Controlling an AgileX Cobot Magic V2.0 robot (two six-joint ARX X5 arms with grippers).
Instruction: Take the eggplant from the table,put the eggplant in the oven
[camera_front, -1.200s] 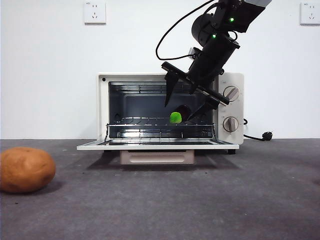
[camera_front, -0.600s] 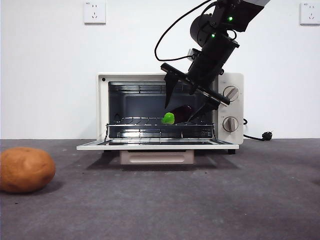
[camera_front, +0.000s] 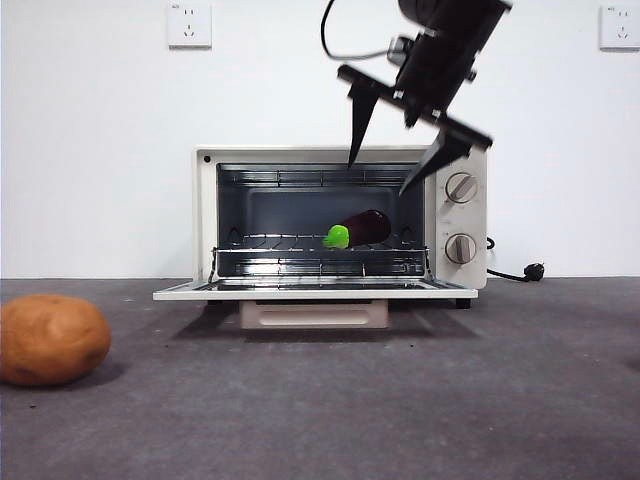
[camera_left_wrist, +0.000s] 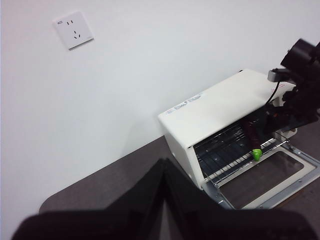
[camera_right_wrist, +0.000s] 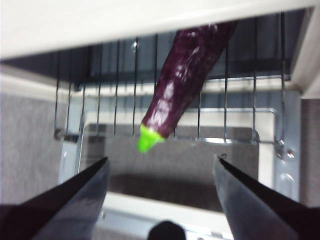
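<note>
The dark purple eggplant (camera_front: 362, 229) with its green cap lies on the wire rack inside the open cream-white oven (camera_front: 205, 215), toward the right side. The right wrist view shows the eggplant (camera_right_wrist: 187, 75) resting on the rack bars with nothing holding it. My right gripper (camera_front: 388, 170) is open and empty, raised above and in front of the oven's upper right corner; its jaws (camera_right_wrist: 160, 170) stand wide apart. My left gripper (camera_left_wrist: 164, 172) is shut and empty, held back far from the oven (camera_left_wrist: 220, 107), where the eggplant (camera_left_wrist: 252, 142) shows small.
The oven door (camera_front: 315, 291) lies open flat toward the front. An orange-brown potato (camera_front: 52, 339) sits on the grey table (camera_front: 400, 400) at the left. A black power cord and plug (camera_front: 527, 272) trail right of the oven.
My right gripper has let go of the eggplant and risen up out of the oven opening. The eggplant stays on the rack.
</note>
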